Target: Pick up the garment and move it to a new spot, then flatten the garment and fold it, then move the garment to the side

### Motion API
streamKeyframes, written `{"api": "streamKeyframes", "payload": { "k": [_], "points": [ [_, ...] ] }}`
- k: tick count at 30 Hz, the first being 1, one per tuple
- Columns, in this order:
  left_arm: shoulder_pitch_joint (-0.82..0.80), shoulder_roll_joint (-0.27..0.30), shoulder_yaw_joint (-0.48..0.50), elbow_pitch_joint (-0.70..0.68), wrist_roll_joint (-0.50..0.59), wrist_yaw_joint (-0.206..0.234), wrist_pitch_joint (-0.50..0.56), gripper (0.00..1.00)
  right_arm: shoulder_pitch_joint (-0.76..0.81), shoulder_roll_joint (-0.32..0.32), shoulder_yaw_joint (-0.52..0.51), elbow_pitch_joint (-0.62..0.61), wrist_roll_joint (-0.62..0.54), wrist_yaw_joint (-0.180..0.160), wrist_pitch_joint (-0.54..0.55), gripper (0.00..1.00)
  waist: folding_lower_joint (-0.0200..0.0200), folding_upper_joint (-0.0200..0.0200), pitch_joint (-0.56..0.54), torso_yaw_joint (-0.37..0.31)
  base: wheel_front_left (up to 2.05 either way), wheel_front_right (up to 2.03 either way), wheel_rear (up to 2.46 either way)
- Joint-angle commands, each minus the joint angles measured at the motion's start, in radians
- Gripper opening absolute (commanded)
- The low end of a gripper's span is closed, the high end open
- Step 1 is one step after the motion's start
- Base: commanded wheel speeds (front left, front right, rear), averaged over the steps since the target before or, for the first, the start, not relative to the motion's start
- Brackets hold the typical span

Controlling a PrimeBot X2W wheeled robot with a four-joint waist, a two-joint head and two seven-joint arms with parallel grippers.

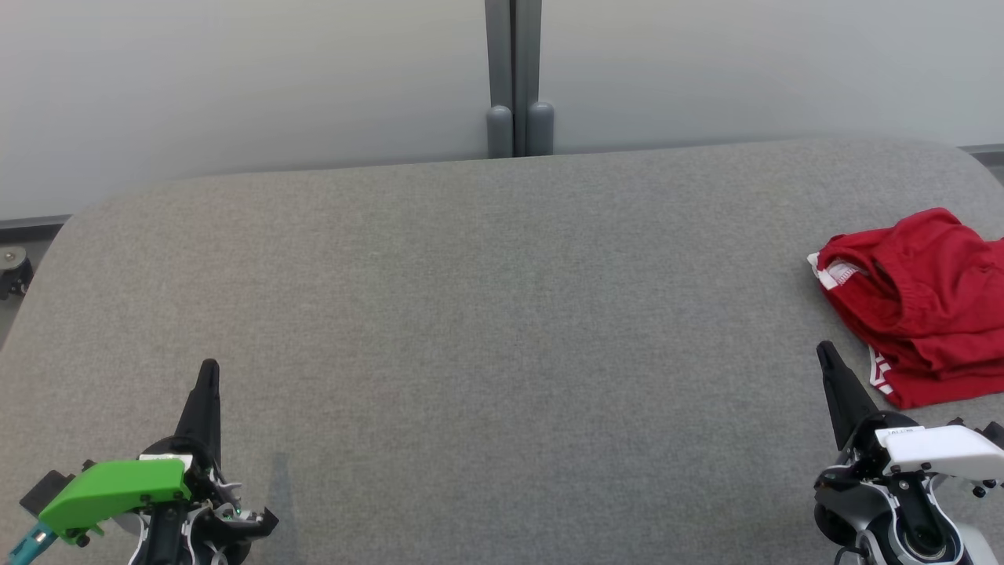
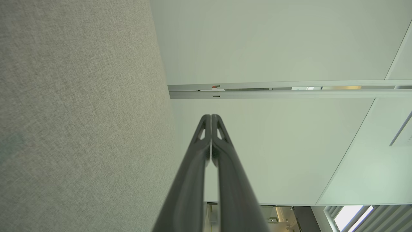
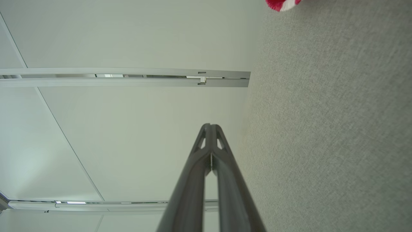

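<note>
Head cam view here: the red garment (image 1: 918,314) is bunched in a loose heap at the right edge of the grey bench (image 1: 502,314), with white trim showing on its near side, and part of it runs off the frame. My right gripper (image 1: 825,351) is over the near right corner, close beside the garment but not touching it, fingers pressed together on nothing. My left gripper (image 1: 209,369) is over the near left corner, well apart from the garment, also pressed together and empty. Both wrist cams show the tips meeting.
</note>
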Motion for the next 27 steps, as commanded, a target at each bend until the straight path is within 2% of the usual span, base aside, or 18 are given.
{"api": "streamKeyframes", "payload": {
  "k": [1, 27],
  "points": [
    [-0.012, 0.006, 0.003, -0.003, -0.003, -0.003, 0.003, 0.0, -0.007, -0.005, -0.002, -0.004, 0.002, 0.0, 0.004, 0.0, 0.0, 0.0, 0.0, 0.0, 0.0, 0.0, 0.0],
    [-0.012, 0.006, 0.003, -0.003, -0.003, -0.003, 0.003, 0.0, -0.007, -0.005, -0.002, -0.004, 0.002, 0.0, 0.004, 0.0, 0.0, 0.0, 0.0, 0.0, 0.0, 0.0, 0.0]
  ]
}}
